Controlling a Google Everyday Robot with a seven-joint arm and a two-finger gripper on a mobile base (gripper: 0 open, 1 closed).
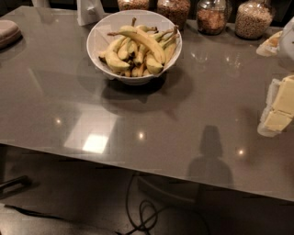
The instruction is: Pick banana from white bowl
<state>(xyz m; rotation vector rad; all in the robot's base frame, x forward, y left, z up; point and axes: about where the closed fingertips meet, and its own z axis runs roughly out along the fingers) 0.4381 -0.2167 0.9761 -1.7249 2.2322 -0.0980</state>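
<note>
The white bowl (99, 35) stands at the back middle of the grey table and holds a pile of yellow bananas. The banana (143, 41), the longest one, lies across the top of the pile, with its thin brown stem pointing left and its body running down to the right. Shorter bananas with dark tips lie under and beside it. My gripper (277, 111) shows as a pale white and yellowish shape at the right edge of the view, above the table and far to the right of the bowl. It holds nothing that I can see.
Several glass jars of grain (212, 16) line the table's back edge behind the bowl. A white object (89, 11) stands at the back left of the bowl. A pinkish, rounded object lies at the far left. Cables (143, 215) lie on the floor under the table's front edge.
</note>
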